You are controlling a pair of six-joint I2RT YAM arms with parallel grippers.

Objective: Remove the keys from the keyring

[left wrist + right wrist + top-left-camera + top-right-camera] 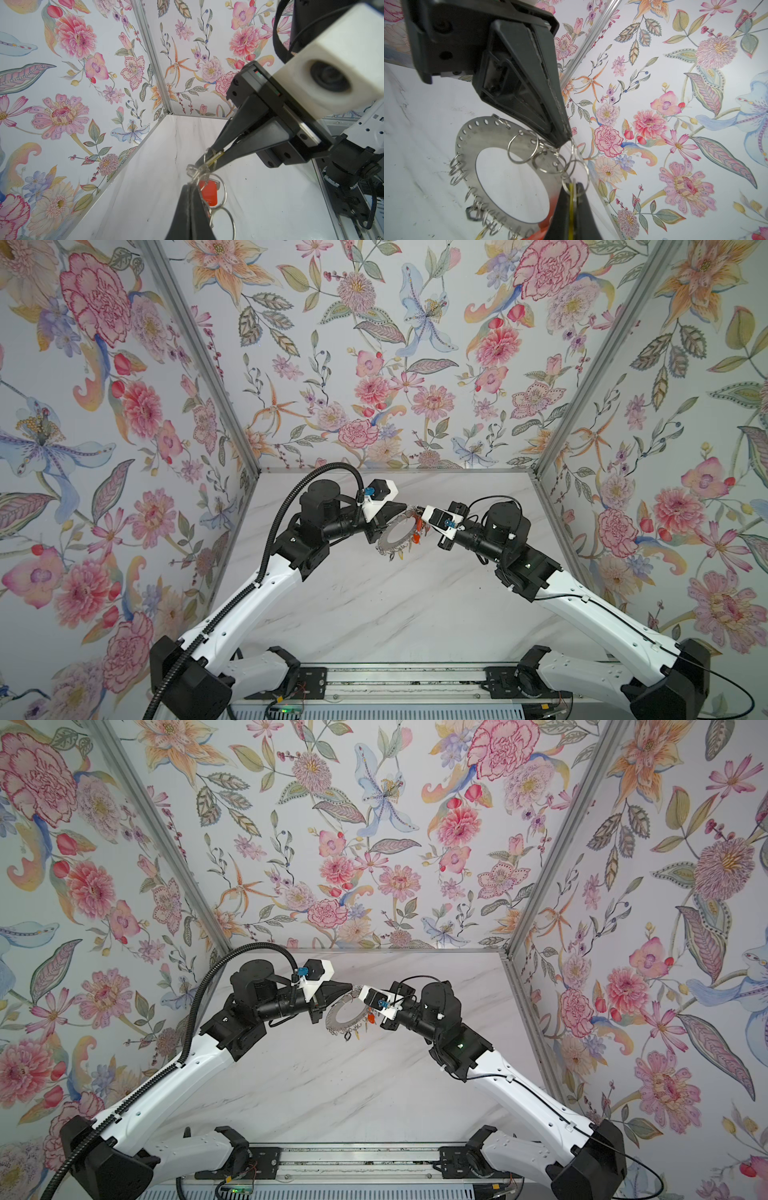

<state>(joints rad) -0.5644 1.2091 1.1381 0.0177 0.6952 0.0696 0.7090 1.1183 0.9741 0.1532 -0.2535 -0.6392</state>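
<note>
In both top views the keyring (383, 543) (332, 1021), a flat grey disc with a big round hole and wire loops along its rim, hangs tilted above the table between my arms. My left gripper (407, 508) (190, 187) is shut on the disc's rim, which the right wrist view shows at its tip (562, 141). My right gripper (417, 512) (573, 187) is shut on a yellow-tagged key (571, 199) that still hangs from a loop at the rim. A red-tagged key (207, 193) and an orange-tagged key (413, 538) dangle from other loops.
The white marble table (374, 605) lies below the lifted disc. Flowered walls close it in on the left, back and right, with metal corner posts (590, 364). A small black clip (471, 214) hangs from one loop on the disc's far rim.
</note>
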